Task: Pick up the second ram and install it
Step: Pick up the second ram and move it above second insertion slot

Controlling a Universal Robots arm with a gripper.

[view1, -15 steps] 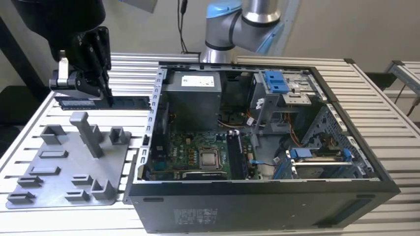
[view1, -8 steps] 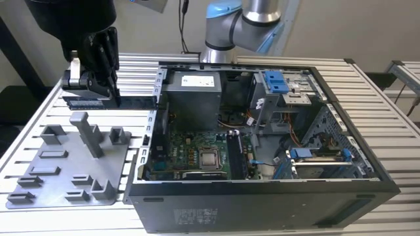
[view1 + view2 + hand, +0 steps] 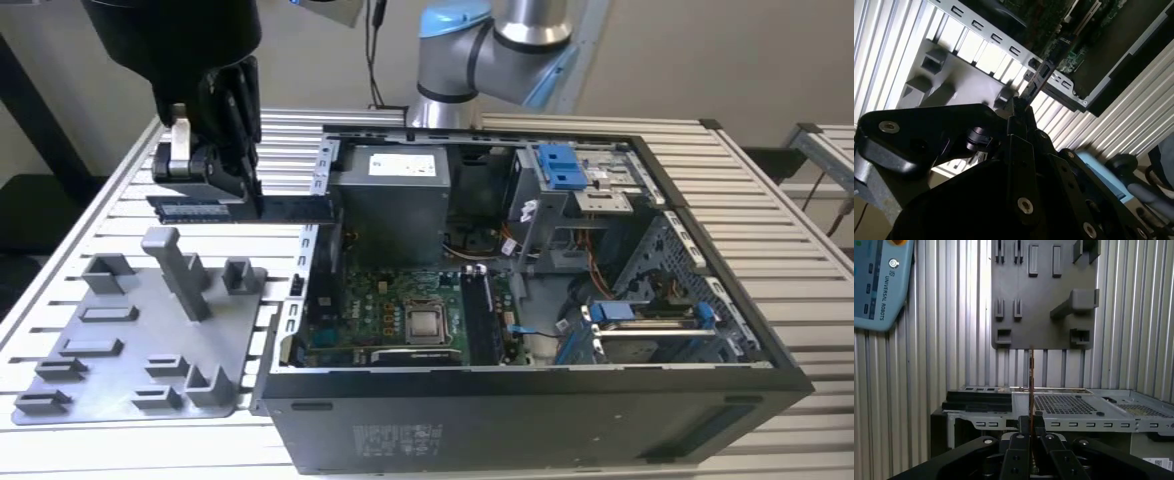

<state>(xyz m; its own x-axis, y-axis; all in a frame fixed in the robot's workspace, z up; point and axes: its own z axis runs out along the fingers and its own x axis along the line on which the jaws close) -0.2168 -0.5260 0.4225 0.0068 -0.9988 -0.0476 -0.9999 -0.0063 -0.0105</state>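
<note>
- Exterior view first, biggest things first: the slotted metal table (image 3: 787, 250) carries an open computer case (image 3: 534, 430) lying on its side, with the green main board (image 3: 400, 300) facing up.
- On the exterior view's left, just beside the case, sits the grey plastic tray (image 3: 134, 300) with its blocks and pegs.
- The gripper (image 3: 200, 190) hangs over the table behind the tray, just outside the case wall. Its fingers are clamped flat onto the memory stick (image 3: 187, 209), with nothing else between them.
- Step-wise we'd call this the carry. The stick is picked up and clear of the tray, but it's not yet over the case, so it's nowhere near seated.
- Our guess at what the install calls for:
  - The stick has to get over that wall without clipping it.
  - It needs lining up lengthwise with a free one of the long dark slots (image 3: 482, 322) near the processor socket (image 3: 427, 325).
  - Then it wants a straight push down, since any tilt would probably jam it.
- The stick itself, in the exterior view, is a long, thin, dark blue-green strip held level, poking out past the fingers on both sides.
- In the first wrist view we see the memory stick (image 3: 1031, 375) edge-on, a thin blade running straight out from the gripper (image 3: 1031, 429).
- It looks the same in the second wrist view, where the memory stick (image 3: 1040, 80) points toward the case edge.
- We can't make out any chips or a label.
</note>
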